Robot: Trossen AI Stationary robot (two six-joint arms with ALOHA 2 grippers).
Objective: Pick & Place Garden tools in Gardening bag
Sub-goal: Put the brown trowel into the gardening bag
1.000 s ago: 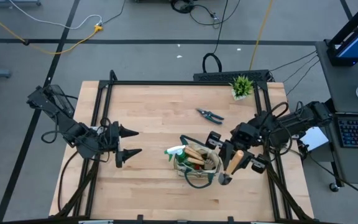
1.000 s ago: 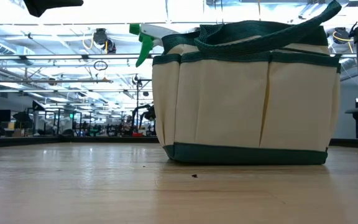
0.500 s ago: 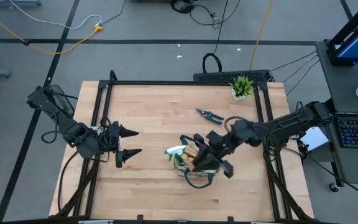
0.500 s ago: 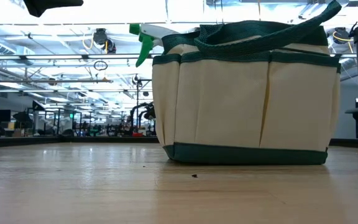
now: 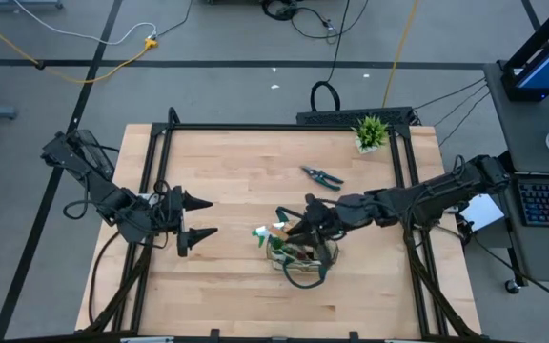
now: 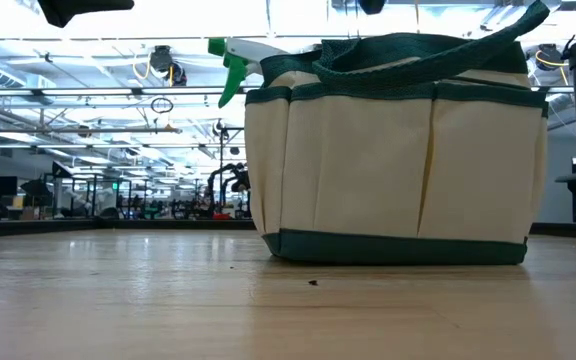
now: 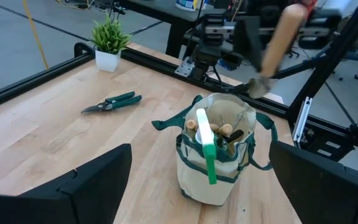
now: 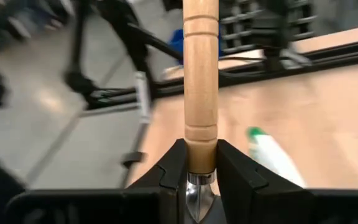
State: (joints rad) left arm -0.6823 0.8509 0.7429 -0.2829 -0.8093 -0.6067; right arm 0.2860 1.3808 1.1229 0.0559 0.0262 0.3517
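The gardening bag [image 5: 300, 255] stands on the wooden table, holding a green spray bottle [image 7: 205, 147] and wooden-handled tools [image 7: 222, 129]. My right gripper [image 5: 303, 230] hangs over the bag's opening, shut on a wooden-handled garden tool [image 8: 201, 74]. Which tool this is does not show. Dark pruning shears [image 5: 322, 176] lie flat on the table beyond the bag. Left of the bag, my left gripper [image 5: 201, 217] stands open and touches nothing. My right gripper pinches the tool's wooden handle at its end by the metal neck [image 8: 201, 149] between its two fingers [image 8: 173, 165], which lie across the handle. The tool is lifted clear and tilted, handle up, with its metal end [image 7: 258, 86] just above the bag's rim.
A small potted green plant [image 5: 371, 131] stands at the table's far right corner. A black frame rail [image 5: 284, 126] runs round the table. In the low view the bag [image 6: 398, 150] fills the right half, the bottle's nozzle [image 6: 230, 62] sticking out at its left.
My right gripper has swung from the bag's right side toward the table's left until it is over the bag. It has come down and tipped from pointing down to nearly level, carrying the wooden-handled tool along. The bag has stayed in place.
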